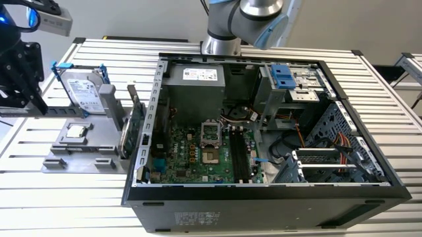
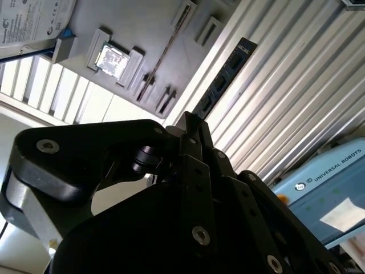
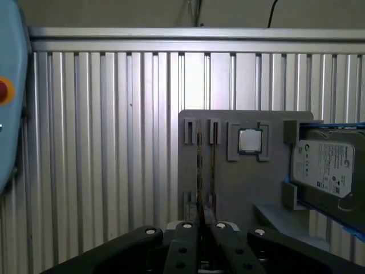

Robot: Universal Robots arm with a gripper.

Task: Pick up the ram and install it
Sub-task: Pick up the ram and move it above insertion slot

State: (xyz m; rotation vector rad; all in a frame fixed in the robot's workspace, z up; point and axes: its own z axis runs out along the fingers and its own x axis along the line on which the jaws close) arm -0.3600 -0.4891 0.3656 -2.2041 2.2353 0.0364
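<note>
The ram [image 1: 124,140] is a slim stick held in my gripper's fingers, out of the grey holder [image 1: 79,148]. It is a thin line in the first wrist view, but the second shows its face with black chips. My gripper [image 1: 29,94] hangs above the table at the exterior view's left, holding the ram. Its black fingers [image 3: 188,231] are closed on the ram, and the gripper [image 3: 199,224] [image 2: 191,121] points toward the holder's slots. The black motherboard slots [image 1: 236,153] lie inside the open case.
A green circuit card [image 1: 136,123] stands in a slot of the grey holder. The holder also carries a processor chip [image 3: 250,140] and a silver hard drive [image 3: 325,165] in a blue-clipped frame. The open computer case [image 1: 264,192] fills the ribbed table's [image 1: 66,197] middle.
</note>
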